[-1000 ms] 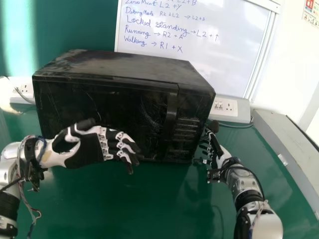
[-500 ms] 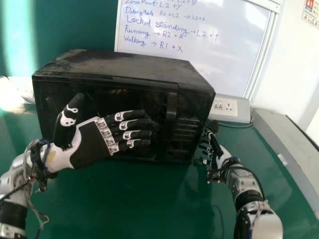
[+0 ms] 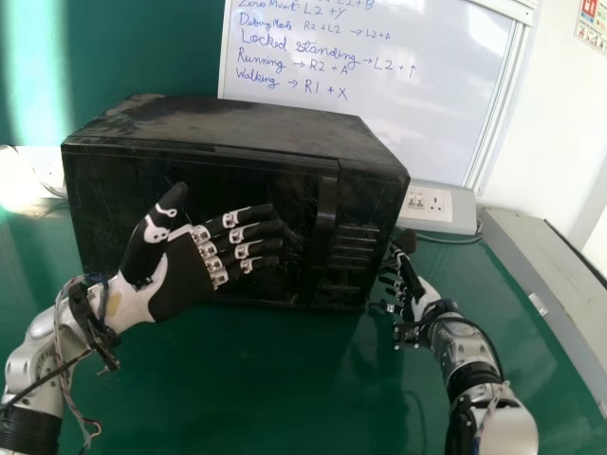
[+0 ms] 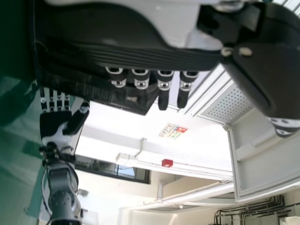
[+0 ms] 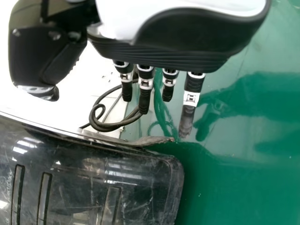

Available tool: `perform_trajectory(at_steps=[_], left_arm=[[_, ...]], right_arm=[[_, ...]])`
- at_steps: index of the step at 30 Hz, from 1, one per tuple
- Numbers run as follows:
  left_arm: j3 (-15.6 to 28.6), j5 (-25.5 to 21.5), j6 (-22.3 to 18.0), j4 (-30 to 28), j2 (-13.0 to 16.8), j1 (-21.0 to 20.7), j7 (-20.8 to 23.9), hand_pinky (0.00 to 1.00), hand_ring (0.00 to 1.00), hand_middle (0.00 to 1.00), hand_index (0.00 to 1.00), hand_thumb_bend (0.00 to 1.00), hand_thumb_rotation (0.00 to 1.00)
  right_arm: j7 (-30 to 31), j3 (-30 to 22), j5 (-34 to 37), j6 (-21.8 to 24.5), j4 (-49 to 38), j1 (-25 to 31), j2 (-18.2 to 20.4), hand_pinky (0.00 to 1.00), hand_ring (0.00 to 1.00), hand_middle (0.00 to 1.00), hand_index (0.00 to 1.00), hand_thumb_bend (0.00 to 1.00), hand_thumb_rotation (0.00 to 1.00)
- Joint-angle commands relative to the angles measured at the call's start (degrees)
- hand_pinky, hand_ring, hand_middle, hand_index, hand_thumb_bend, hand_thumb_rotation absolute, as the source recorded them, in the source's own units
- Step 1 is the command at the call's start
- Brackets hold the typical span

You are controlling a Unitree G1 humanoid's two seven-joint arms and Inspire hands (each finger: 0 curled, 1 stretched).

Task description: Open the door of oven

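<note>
Whiteboard [image 3: 417,123], partly hidden, stands behind the oven [image 3: 237,123] on a green desk [image 3: 285,389]; left hand [image 3: 180,284], fingers straight, covers some door [image 3: 114,199]; right hand [image 3: 411,286] beside, fingers extended.

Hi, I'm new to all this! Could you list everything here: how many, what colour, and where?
Oven: one, black, on the table, door closed
Oven handle: one, black, oven front
Table: one, green, under the oven
Whiteboard: one, white, behind the oven
Socket boxes: two, white, either side of the oven
Cable: at least one, dark, near the right socket box
Poster: one, red and white, right wall
Left robot hand: one, black and white, before the door
Right robot hand: one, black and white, beside the oven
</note>
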Motion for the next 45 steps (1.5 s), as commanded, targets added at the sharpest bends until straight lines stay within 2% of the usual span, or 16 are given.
perform_trajectory(at_steps=[1, 4, 11, 13, 14, 20, 25, 29, 31, 35, 37, 41, 45], left_arm=[[-0.92, 0.89, -0.6, -0.96, 0.12, 1.05, 0.56, 0.93, 1.0, 1.0, 1.0, 1.0, 0.64], [-0.86, 0.91, 0.87, -1.39, 0.09, 1.09, 1.78, 0.99, 1.0, 1.0, 1.0, 1.0, 0.63], [-1.31, 2.15, 0.85, -1.92, 0.12, 1.48, 3.48, 1.0, 1.0, 1.0, 1.0, 1.0, 0.62], [-1.35, 2.21, 0.76, -1.99, 0.05, 1.53, 3.68, 0.99, 1.0, 1.0, 1.0, 1.0, 0.63], [-1.31, 2.16, 0.76, -1.85, 0.05, 1.49, 3.78, 0.99, 1.0, 1.0, 1.0, 1.0, 0.64], [-1.26, 2.73, -0.77, 0.3, 0.38, 0.67, 3.67, 0.98, 1.0, 1.0, 1.0, 1.0, 0.64], [-0.31, 1.67, 0.06, 3.61, 0.28, -0.86, 3.64, 0.96, 1.0, 1.0, 1.0, 1.0, 0.62], [0.26, 1.26, 0.07, 6.03, 0.17, -2.06, 3.27, 0.9, 1.0, 1.0, 1.0, 1.0, 0.61], [0.31, 1.15, 0.31, 6.39, 0.02, -2.43, 3.06, 0.91, 1.0, 1.0, 1.0, 1.0, 0.6], [0.1, 1.73, -0.12, 7.04, -0.28, -2.9, 3.44, 0.94, 1.0, 1.0, 1.0, 1.0, 0.62], [-0.05, 2.21, -0.23, 7.5, -0.6, -3.19, 4.25, 0.92, 1.0, 1.0, 1.0, 1.0, 0.64], [-0.44, 3.72, -1.63, 9.04, -1.24, -4.14, 5.86, 0.91, 1.0, 1.0, 1.0, 1.0, 0.66], [-0.79, 5.15, -2.3, 10.12, -2.4, -5.16, 8.22, 0.91, 1.0, 1.0, 1.0, 1.0, 0.69]], right_arm=[[0.26, 0.48, -0.51, 0.26, 0.04, -0.86, -0.56, 0.6, 0.73, 0.9, 0.97, 0.73, 0.55], [0.53, 0.02, 0.24, 0.4, 0.03, -0.91, -0.5, 0.59, 0.73, 0.9, 0.97, 0.79, 0.55], [-0.17, 0.71, -0.51, 0.03, 0.09, -0.8, -0.53, 0.58, 0.71, 0.9, 0.98, 0.73, 0.55], [-0.03, 0.91, -0.51, -0.08, -0.02, -0.85, -0.5, 0.58, 0.7, 0.89, 0.97, 0.74, 0.56], [0.16, 0.95, -0.43, 0.0, -0.04, -0.89, -0.51, 0.59, 0.71, 0.89, 0.97, 0.78, 0.56], [0.27, 1.06, -0.2, 0.11, -0.07, -1.01, -0.42, 0.59, 0.71, 0.89, 0.98, 0.71, 0.58], [-0.59, 0.77, 0.11, 0.53, -0.05, -1.05, -0.25, 0.55, 0.69, 0.88, 0.96, 0.75, 0.54], [-0.31, 0.6, 0.33, 0.42, -0.1, -0.97, -0.19, 0.58, 0.7, 0.88, 0.97, 0.73, 0.54], [-0.38, -0.01, 0.94, 0.71, -0.08, -1.05, -0.06, 0.59, 0.7, 0.88, 0.95, 0.75, 0.52], [-0.16, -0.88, 1.77, 0.99, -0.16, -1.08, 0.23, 0.64, 0.73, 0.9, 0.97, 0.76, 0.5], [-0.09, -0.38, 1.15, 0.38, -0.22, -0.89, 0.26, 0.63, 0.72, 0.89, 0.97, 0.75, 0.51], [-0.18, -0.53, 1.27, 0.47, -0.22, -0.88, 0.32, 0.62, 0.71, 0.87, 0.96, 0.75, 0.48], [-0.46, -0.9, 1.57, 0.88, -0.21, -1.03, 0.43, 0.65, 0.74, 0.9, 0.97, 0.73, 0.49]])
